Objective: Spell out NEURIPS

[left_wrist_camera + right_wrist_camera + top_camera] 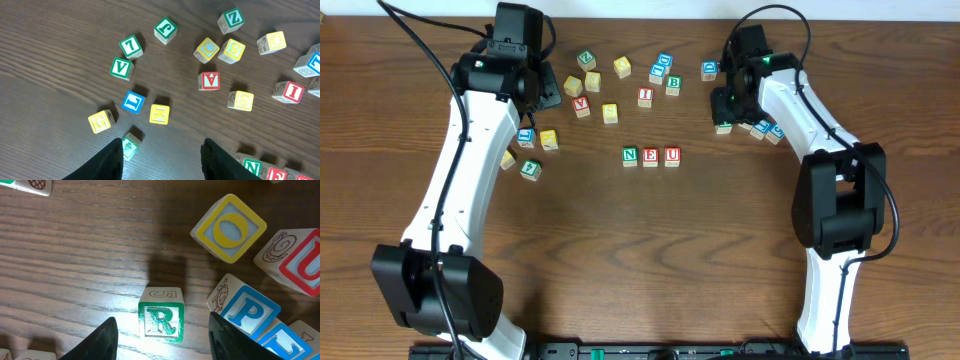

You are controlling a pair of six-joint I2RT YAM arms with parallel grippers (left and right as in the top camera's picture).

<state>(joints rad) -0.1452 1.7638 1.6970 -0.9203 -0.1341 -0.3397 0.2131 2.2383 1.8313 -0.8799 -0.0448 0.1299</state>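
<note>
Three lined-up letter blocks [651, 156], N-E-U

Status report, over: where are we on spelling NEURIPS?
Left gripper open, empty. Right gripper open, straddling green R block. NEU row laid. Blue P block close by one finger.

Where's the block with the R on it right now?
In the right wrist view, the green R block lies on the robot's right side between the open jaws of the right gripper, with the blue P block beside it.
</note>
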